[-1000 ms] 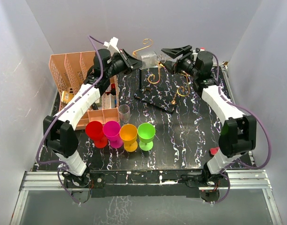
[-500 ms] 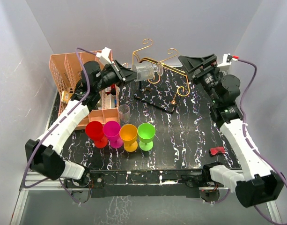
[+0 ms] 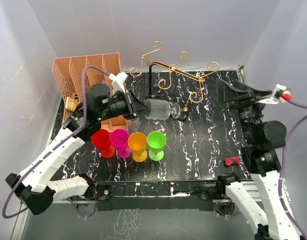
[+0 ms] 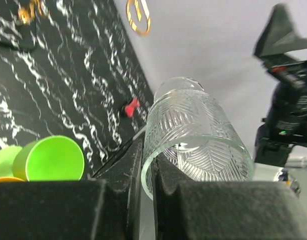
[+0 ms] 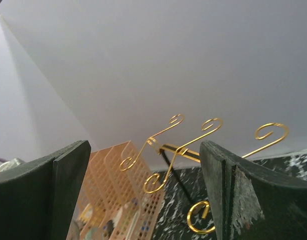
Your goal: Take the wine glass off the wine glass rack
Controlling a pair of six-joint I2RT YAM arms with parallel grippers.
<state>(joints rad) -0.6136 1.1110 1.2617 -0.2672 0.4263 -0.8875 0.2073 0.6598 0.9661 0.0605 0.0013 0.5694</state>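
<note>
Gripping the glass point(image 3: 157, 109) by its rim, the left gripper point(image 3: 141, 108) is pinched nearly closed, one finger point(image 4: 124, 176) outside the patterned wall and the other inside the bowl. The glass lies on its side at centre frame in the top view, foot pointing right, above the table point(image 3: 203, 145) and apart from the rack point(image 3: 169, 71), which stands at upper centre with its gold arms bare. Just below the glass sits a row of red, pink, orange and green cups point(image 3: 137, 144). The right gripper point(image 3: 224, 92), at the right of the frame, is spread wide and holds nothing. A peach organiser point(image 3: 75, 75) is at upper left.
</note>
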